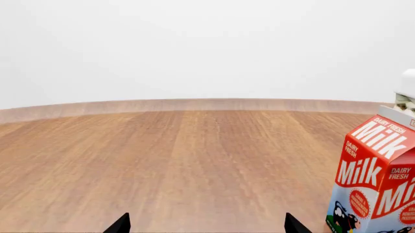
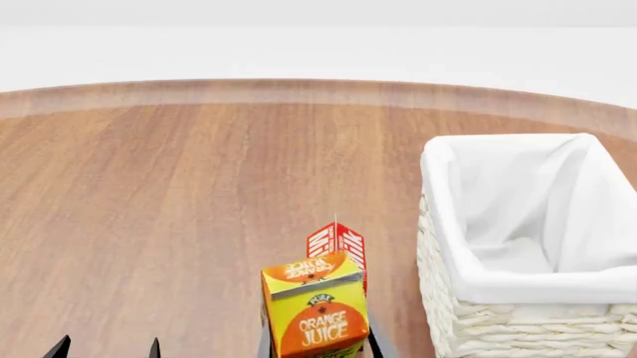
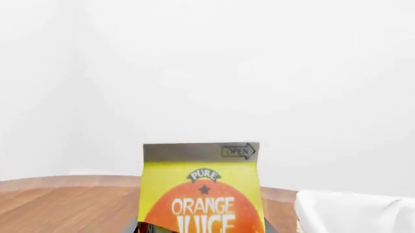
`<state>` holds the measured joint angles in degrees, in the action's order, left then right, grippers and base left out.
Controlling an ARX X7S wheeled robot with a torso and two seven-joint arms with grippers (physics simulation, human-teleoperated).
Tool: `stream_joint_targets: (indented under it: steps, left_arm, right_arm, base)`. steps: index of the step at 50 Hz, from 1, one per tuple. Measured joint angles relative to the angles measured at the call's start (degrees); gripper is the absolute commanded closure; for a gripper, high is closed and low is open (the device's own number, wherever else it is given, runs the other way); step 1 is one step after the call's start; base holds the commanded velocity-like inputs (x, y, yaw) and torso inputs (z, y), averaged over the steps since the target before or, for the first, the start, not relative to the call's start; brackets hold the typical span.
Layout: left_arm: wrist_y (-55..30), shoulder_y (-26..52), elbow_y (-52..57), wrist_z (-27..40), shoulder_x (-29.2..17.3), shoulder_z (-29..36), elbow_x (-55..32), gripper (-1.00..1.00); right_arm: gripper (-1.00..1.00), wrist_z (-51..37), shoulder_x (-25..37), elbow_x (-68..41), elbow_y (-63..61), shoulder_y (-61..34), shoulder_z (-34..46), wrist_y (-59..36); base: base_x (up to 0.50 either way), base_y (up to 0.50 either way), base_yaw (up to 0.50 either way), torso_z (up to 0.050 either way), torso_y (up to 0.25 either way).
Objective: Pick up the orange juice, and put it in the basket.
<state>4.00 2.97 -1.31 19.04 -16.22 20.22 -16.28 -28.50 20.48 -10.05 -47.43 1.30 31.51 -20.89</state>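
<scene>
The orange juice (image 2: 316,313), a yellow and orange gable-top carton, stands upright at the head view's lower middle, between the dark fingers of my right gripper (image 2: 318,347). It looks raised above the table. In the right wrist view the carton (image 3: 201,194) fills the lower middle, with my right gripper (image 3: 202,229) shut on its sides. The cream wicker basket (image 2: 468,321) with a white cloth liner stands to the right of the carton, apart from it. Its liner also shows in the right wrist view (image 3: 356,211). My left gripper (image 2: 107,348) is open and empty at the lower left, and it also shows in the left wrist view (image 1: 206,228).
A red-and-white Milk carton (image 2: 336,242) stands upright on the wooden table (image 2: 179,209) just behind the juice; it also shows in the left wrist view (image 1: 379,179). A corner of the basket (image 1: 407,90) shows behind it. The table's curved far edge (image 2: 298,89) runs along the back.
</scene>
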Motion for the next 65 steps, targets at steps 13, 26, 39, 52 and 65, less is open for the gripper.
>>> stream_joint_targets:
  steps: [13, 26, 39, 52, 65]
  left_arm:
    - [0.1, 0.1, 0.0, 0.2, -0.1, 0.2, -0.1, -1.00]
    - [0.1, 0.1, 0.0, 0.3, -0.3, 0.4, -0.3, -1.00]
    - [0.2, 0.2, -0.1, 0.5, -0.4, 0.6, -0.4, -1.00]
    - [0.3, 0.2, -0.1, 0.7, -0.5, 0.8, -0.6, -1.00]
    - [0.4, 0.3, -0.1, 0.8, -0.7, 1.0, -0.7, -1.00]
  right_arm:
    - [1.00, -1.5, 0.7, -2.1, -6.1, -1.8, -2.8, -5.5]
    - [1.00, -10.1, 6.5, -10.0, -10.1, -8.6, -2.7, -8.8]
    - [1.00, -28.2, 18.6, -23.2, -11.2, -24.1, 7.7, -5.3]
    - [1.00, -43.2, 28.8, -33.1, -11.7, -42.9, 22.3, 1.4]
    - [1.00, -50.4, 35.2, -38.4, -11.5, -55.0, 31.1, 6.8]
  base:
    - [0.00, 0.00, 0.00, 0.000, 0.001]
    - [0.00, 0.00, 0.00, 0.000, 0.001]
    - [0.00, 0.00, 0.00, 0.000, 0.000]
    - [0.00, 0.00, 0.00, 0.000, 0.001]
    - [0.00, 0.00, 0.00, 0.001, 0.001]
